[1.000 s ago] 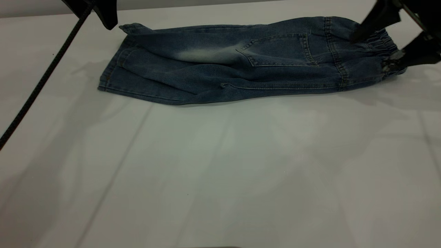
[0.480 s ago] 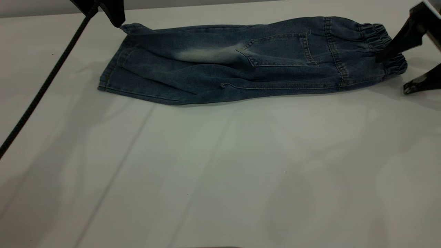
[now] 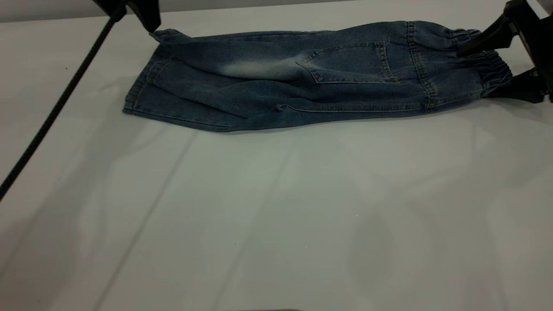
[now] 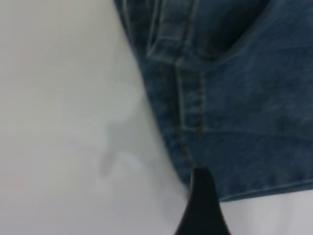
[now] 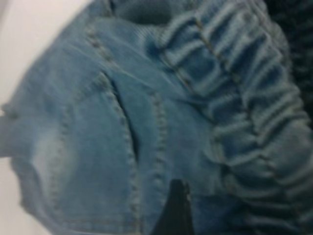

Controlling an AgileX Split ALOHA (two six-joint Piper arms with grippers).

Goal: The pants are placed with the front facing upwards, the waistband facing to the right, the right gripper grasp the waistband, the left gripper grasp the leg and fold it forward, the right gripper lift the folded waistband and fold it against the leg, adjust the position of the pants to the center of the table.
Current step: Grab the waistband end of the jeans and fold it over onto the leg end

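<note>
The blue denim pants [image 3: 281,82] lie folded lengthwise at the far side of the white table [image 3: 276,216], with the back pocket [image 3: 350,62] up. The gathered waistband [image 3: 497,69] points right. My right gripper [image 3: 476,72] is open at that end, one finger above the waistband and one low by its near edge. In the right wrist view the ruched waistband [image 5: 244,98] fills the right side of the frame beyond one dark finger [image 5: 173,210]. My left gripper [image 3: 147,19] hangs open well above the far leg hem corner [image 3: 166,34], holding nothing.
The left arm's black braided cable [image 3: 52,108] slants down across the table's left side. The table's near half shows only faint creases and shadows. The table's far edge [image 3: 259,7] runs just behind the pants.
The right gripper let go of the waistband, drew back to the right, then came in again with open fingers on either side of it. The left gripper drifted slightly right. The pants stayed put.
</note>
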